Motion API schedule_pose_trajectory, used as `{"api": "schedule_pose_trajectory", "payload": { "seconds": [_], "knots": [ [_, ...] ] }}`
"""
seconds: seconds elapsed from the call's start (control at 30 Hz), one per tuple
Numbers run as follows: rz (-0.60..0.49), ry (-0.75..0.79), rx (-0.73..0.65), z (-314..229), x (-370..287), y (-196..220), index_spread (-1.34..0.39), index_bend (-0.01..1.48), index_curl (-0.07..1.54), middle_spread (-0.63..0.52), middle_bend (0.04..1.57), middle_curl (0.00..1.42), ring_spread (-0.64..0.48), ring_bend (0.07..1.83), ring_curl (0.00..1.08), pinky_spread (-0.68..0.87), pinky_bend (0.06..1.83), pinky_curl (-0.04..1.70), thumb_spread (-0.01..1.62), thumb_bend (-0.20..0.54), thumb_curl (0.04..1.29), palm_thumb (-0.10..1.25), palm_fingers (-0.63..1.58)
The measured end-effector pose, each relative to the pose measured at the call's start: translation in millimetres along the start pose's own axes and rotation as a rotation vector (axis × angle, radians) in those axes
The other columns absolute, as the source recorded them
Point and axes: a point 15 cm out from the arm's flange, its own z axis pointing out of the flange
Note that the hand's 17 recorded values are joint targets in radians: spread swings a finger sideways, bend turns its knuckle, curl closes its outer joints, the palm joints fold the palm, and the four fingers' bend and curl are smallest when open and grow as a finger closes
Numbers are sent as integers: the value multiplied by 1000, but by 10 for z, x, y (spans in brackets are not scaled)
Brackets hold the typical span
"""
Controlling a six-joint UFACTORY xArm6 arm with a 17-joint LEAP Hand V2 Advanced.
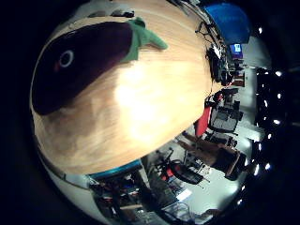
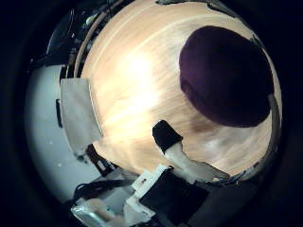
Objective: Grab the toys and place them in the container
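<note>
A plush eggplant toy (image 1: 80,61), dark purple with a green stalk and a round eye, lies on the light wooden table (image 1: 159,103). It fills a good part of the right little finger side palm view, so it is close to the palm. The right thumb side palm view shows its rounded purple end (image 2: 227,76) on the same wood. My hand (image 2: 166,184) is above the table beside the toy. One black and white finger (image 2: 170,142) reaches in near the toy without touching it, and a white finger pad (image 2: 80,113) sits further off.
Past the table's edge in the right little finger side palm view are office chairs (image 1: 225,117), a red chair (image 1: 204,120) and a blue object (image 1: 228,21). The right thumb side palm view shows pale floor (image 2: 43,123) beyond the table rim.
</note>
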Motion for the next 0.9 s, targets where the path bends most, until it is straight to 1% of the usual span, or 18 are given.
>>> {"api": "schedule_pose_trajectory", "payload": {
  "seconds": [0.23,0.4,0.5,0.6,0.63,0.77,0.87,0.9],
  "knots": [
    [5,-18,-36,143,80,-53,-495,164,283,-270,218,359,-219,576,243,297,536,204,986,-27,291,295,369],
    [7,-29,-56,228,97,-79,-502,164,279,-287,262,372,-257,648,258,271,507,186,991,-24,292,309,437],
    [7,-35,-68,278,99,-87,-507,158,274,-303,337,396,-295,730,280,234,466,165,996,-21,293,326,527],
    [8,-36,-69,293,112,-105,-515,172,279,-322,406,426,-330,814,312,187,436,146,1020,-10,298,370,613],
    [9,-34,-63,290,118,-120,-517,175,282,-333,451,444,-342,838,325,163,426,138,1029,-7,300,389,654],
    [11,-25,-44,266,146,-168,-536,215,314,-365,600,514,-382,927,372,62,389,102,1072,-13,297,432,826],
    [11,-22,-36,230,163,-199,-547,237,335,-374,654,548,-392,965,397,5,390,88,1091,-14,294,448,912],
    [11,-20,-32,204,173,-215,-550,272,354,-378,693,568,-394,973,406,-31,393,80,1103,-13,293,457,995]
  ]
}}
